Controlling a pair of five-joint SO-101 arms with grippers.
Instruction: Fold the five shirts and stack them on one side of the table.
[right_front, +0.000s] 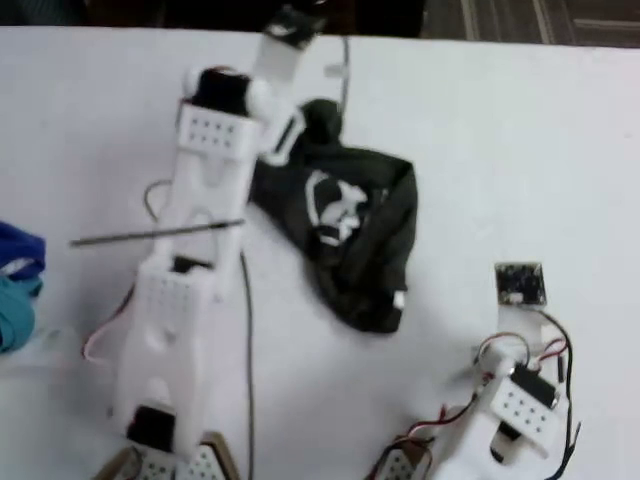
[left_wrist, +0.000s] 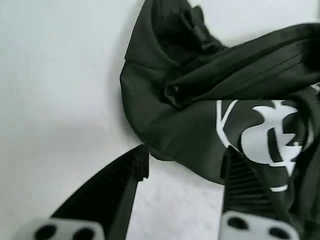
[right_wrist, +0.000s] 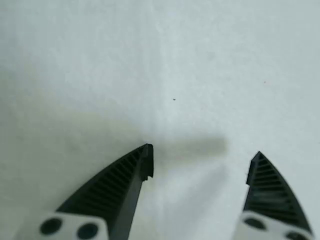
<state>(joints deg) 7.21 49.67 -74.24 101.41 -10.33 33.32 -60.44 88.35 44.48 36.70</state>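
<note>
**Jaws Set for Edge Pinch**

Left jaws stand spread across the edge of the black shirt (left_wrist: 200, 125), one side over cloth and the other over bare surface (left_wrist: 60, 75). This placement suits pinching an edge for a fold. The shirt lies crumpled mid-surface, not yet folded. Right jaws, also spread, hang over bare surface well apart from it, probably on standby. Blue and teal cloth (right_front: 15, 290) lies at one side, likely the stack.

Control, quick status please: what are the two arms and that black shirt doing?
Left gripper open, at the edge of the black shirt. Right gripper open over bare table. Shirt crumpled, not folded. Blue and teal cloth lies far aside.
</note>
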